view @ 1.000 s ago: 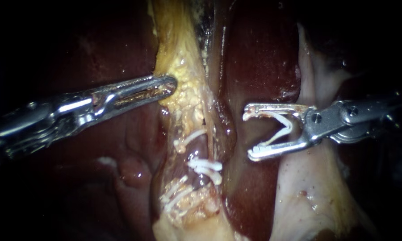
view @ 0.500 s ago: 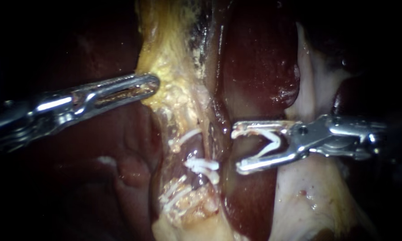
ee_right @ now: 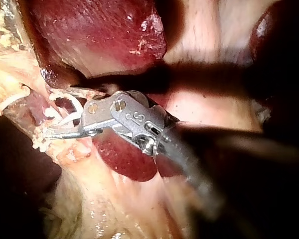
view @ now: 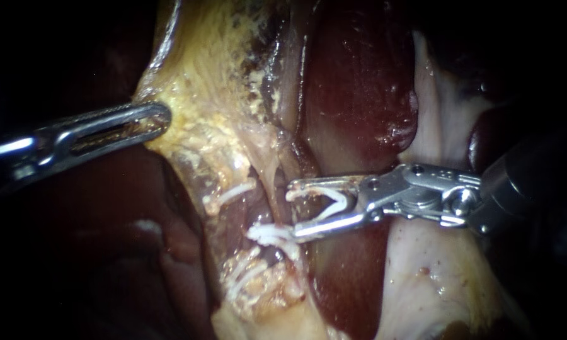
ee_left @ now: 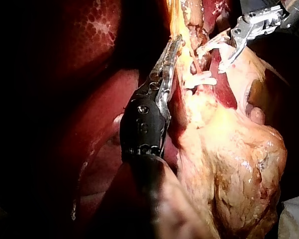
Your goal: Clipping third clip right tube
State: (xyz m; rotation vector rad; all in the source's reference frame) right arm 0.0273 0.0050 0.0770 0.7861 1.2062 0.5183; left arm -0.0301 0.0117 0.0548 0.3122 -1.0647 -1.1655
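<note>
While my right instrument [view: 291, 213] carries an open white clip [view: 341, 200] between its spread jaws, their tips sit at the right tube [view: 276, 208], with the lower one just beside the seated clips [view: 268, 234]. Well up and left of those clips, my left instrument [view: 160, 119] has its jaws pressed on the yellow fatty tissue [view: 201, 126]; the liver [view: 359, 82] lies behind. Closing before the tube sits fully inside the clip could catch only part of it. The lower jaw might also snag the seated clips.
</note>
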